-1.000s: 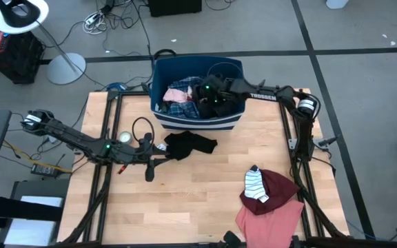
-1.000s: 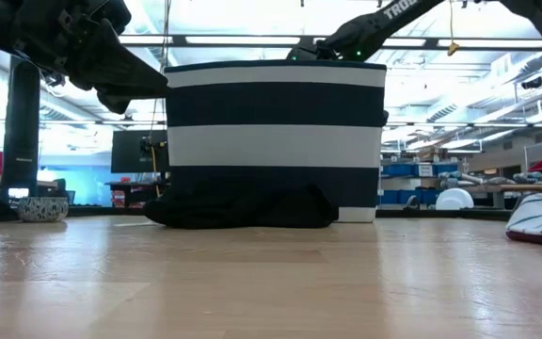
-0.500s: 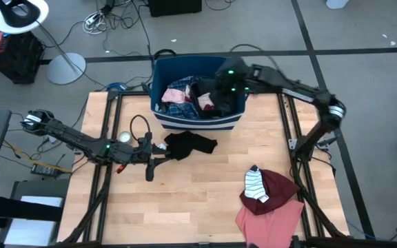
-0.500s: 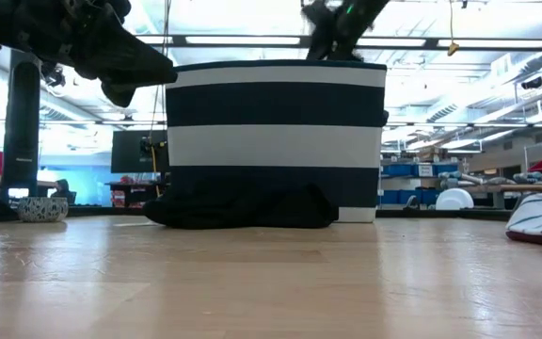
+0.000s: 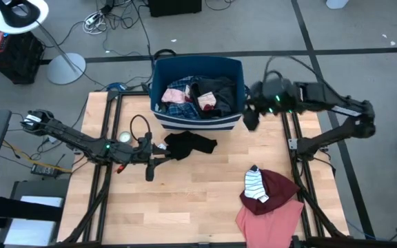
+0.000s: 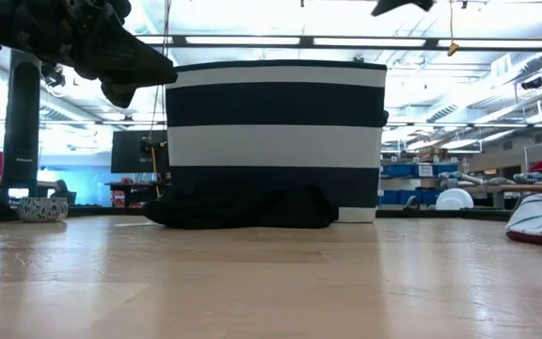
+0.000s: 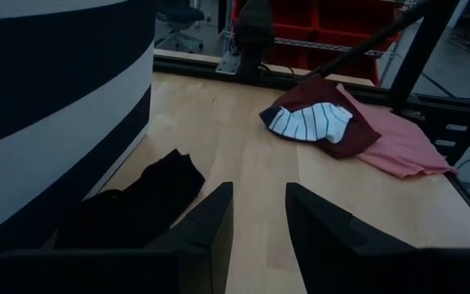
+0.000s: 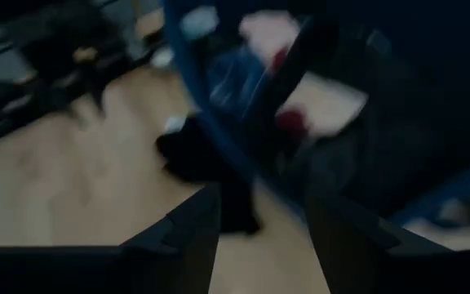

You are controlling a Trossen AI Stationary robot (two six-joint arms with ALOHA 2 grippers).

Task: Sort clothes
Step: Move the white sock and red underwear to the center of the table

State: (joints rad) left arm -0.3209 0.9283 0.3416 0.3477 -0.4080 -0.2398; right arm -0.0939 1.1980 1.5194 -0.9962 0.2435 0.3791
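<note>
Wooden desk (image 5: 198,193) is seen from above, with a navy bin with white stripes (image 5: 197,118) at its far edge. Mixed clothes are piled inside the bin: a blue plaid piece (image 5: 179,96), a pink piece (image 5: 206,100) and dark pieces (image 5: 219,89). A black garment (image 5: 190,144) is laid flat on the desk, just in front of the bin and touching its base in the low view. At the near right of the desk a salmon pink garment (image 5: 267,217) is spread out, with a maroon garment (image 5: 280,187) on top of it and a striped sock (image 5: 256,186) lying on the maroon one.

Left end effector (image 5: 163,149) is held well above the desk, just beside the black garment's left edge; its fingers are parted narrowly and nothing is gripped between them in the wrist view. Right end effector (image 5: 251,117) is positioned above the desk just right of the bin's right wall, outside the bin. Its fingers are seen apart in the wrist view, with nothing between them; that view is blurred.
</note>
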